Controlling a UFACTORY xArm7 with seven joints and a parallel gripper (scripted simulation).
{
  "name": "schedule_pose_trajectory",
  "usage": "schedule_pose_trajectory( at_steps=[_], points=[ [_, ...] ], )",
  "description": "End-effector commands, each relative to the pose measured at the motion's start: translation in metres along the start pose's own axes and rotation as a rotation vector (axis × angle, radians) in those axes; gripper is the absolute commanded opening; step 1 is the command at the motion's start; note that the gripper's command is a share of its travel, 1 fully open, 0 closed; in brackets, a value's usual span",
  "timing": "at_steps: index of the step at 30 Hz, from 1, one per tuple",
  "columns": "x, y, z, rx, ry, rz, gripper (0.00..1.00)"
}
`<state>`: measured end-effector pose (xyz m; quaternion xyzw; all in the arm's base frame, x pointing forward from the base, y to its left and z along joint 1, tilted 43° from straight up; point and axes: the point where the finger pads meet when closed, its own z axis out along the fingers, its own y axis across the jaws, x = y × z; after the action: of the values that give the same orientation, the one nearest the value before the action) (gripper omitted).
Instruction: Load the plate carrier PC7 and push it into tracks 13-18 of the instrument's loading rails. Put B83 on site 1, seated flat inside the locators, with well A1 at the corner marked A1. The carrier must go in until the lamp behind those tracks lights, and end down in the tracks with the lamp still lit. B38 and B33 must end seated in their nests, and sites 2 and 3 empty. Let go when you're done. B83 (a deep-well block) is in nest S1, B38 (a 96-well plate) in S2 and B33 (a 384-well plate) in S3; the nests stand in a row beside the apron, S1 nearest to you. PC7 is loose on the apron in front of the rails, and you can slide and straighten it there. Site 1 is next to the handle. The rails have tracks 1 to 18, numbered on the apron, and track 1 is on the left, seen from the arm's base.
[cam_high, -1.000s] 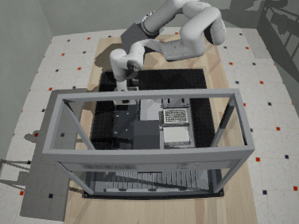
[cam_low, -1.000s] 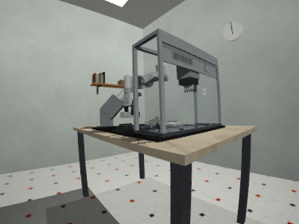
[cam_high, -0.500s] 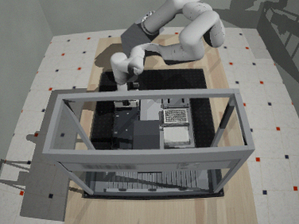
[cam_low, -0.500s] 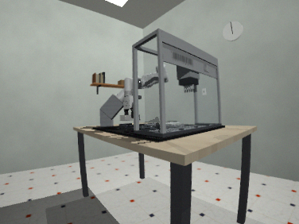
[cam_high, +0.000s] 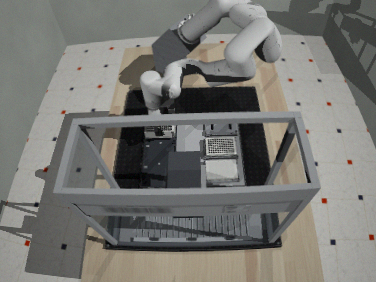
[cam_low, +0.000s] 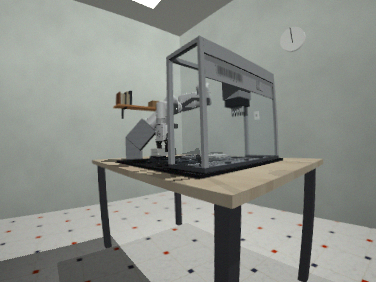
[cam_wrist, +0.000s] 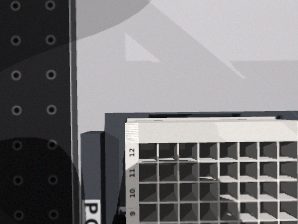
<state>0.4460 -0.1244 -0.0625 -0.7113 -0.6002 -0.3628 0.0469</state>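
1 of 3 plates moved | B83 (cam_wrist: 210, 170) at PC7 (cam_high: 159, 162) site 1 on apron, seating unclear | pincer (cam_high: 160, 131) clenched on B83 | B38 (cam_high: 220, 146), B33 (cam_high: 222, 171) in nests | left: release, push PC7 into tracks 13-18 till lamp lights

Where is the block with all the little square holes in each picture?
Top: the block is left of the middle, just below the white arm.
Exterior: too small to make out; it would be at the gripper, which is shut on it.
Wrist: it fills the lower right.
Shared landmark: the black dotted board.
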Motion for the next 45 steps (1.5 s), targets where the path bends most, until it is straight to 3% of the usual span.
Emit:
schedule_pose_trajectory(
  at_steps=[1, 22, 45],
  points=[
    [-0.002, 0.001, 0.006, -0.004, -0.004, 0.001, 0.00],
    [-0.002, 0.001, 0.006, -0.004, -0.004, 0.001, 0.00],
    [-0.002, 0.001, 0.019, -0.003, -0.004, 0.001, 0.00]
  ],
)
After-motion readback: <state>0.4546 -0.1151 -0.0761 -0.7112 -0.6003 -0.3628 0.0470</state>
